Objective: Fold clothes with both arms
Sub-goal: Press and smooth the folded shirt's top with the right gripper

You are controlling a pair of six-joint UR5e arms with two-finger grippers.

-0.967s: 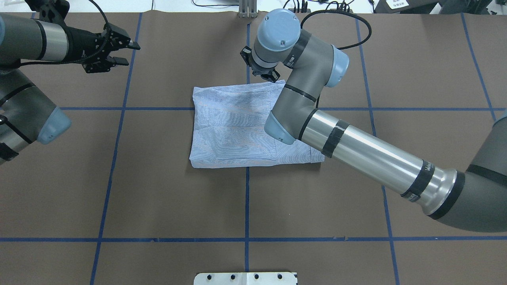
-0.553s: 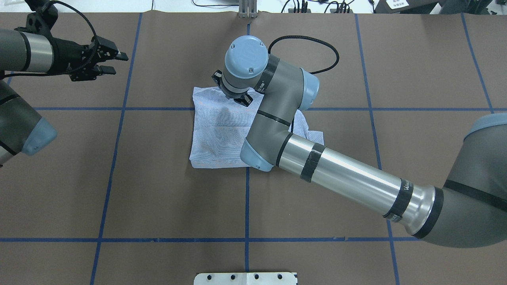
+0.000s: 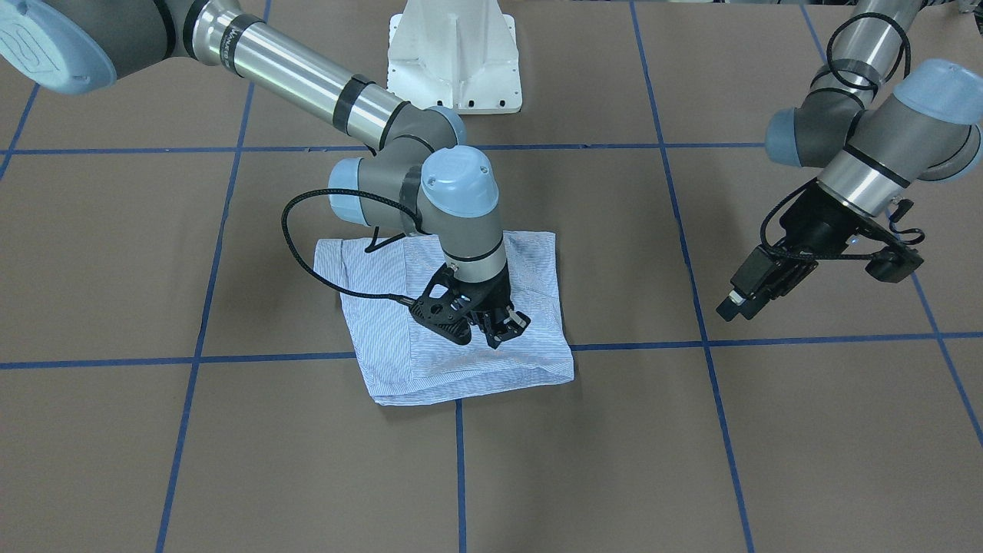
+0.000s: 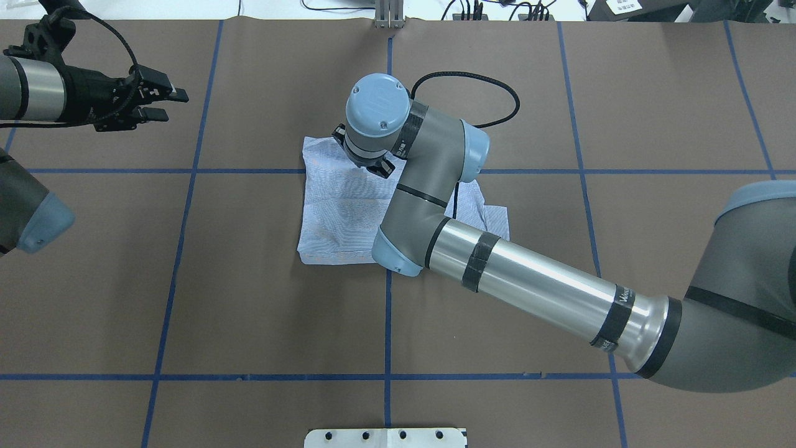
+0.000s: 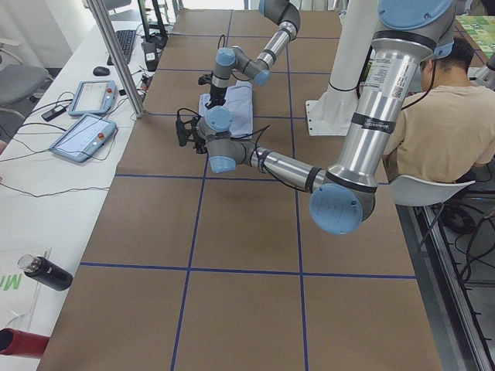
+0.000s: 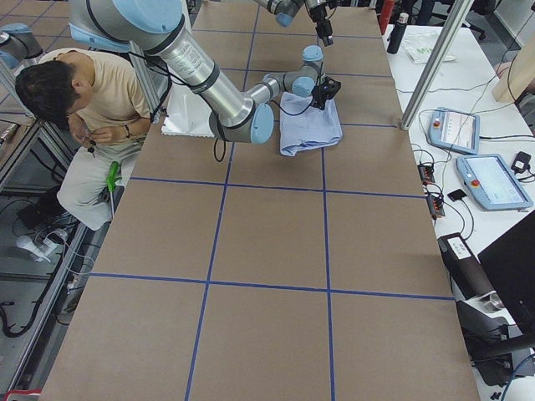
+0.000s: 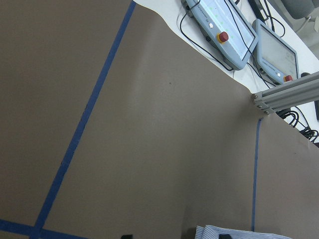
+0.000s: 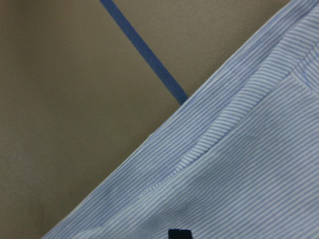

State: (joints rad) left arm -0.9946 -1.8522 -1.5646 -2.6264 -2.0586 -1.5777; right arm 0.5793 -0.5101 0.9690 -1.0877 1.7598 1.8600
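— Where is the shirt [image 4: 336, 205]?
— Folded on the middle of the table [image 4: 249, 298], over a crossing of blue tape lines [image 4: 388, 323].
— The right gripper [image 3: 503, 326]?
— Down on the shirt's far side, fingers together, holding nothing.
— The left gripper [image 4: 173, 104]?
— Well aside above bare table, fingers apart, holding nothing.

Place: you work in a robotics lab
Table [image 4: 249, 311]: brown cover, blue tape grid [image 4: 387, 323]
Upper left, exterior left view: your teach pendants [image 5: 81, 137], aluminium post [image 5: 116, 58]
Right edge: seated person [image 5: 437, 131] beside white pedestal [image 5: 329, 116]
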